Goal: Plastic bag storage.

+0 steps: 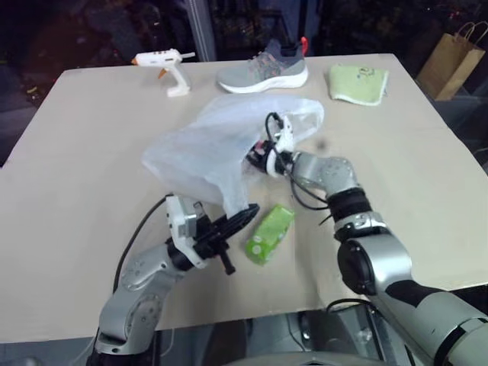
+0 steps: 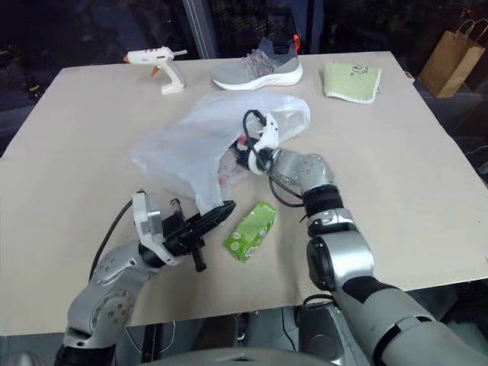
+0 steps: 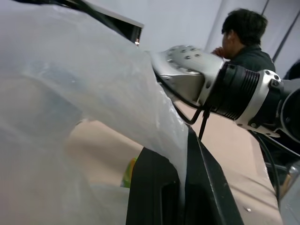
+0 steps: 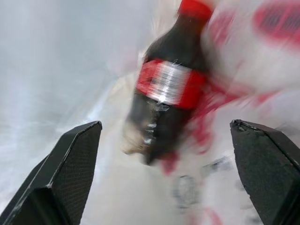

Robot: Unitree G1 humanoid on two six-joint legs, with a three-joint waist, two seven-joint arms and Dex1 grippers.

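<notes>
The left claw (image 1: 238, 219) pinches the plastic bag (image 1: 206, 149) by its edge, holding it up mid-worktop (image 1: 76, 152). Inside the bag, the right claw (image 4: 164, 173) gapes wide beside a cola bottle (image 4: 166, 89); packing step, next withdraw cleanly.

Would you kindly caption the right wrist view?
Open right pincer inside the plastic bag, facing a dark soda bottle.

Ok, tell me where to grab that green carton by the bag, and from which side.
Grip the green carton across its long flat sides at mid-length, coming down from above. It lies flat on the table, angled, clear of the plastic bag. The left gripper is shut on the bag's edge, so the open right gripper, now inside the bag, is probably the one to use.
</notes>
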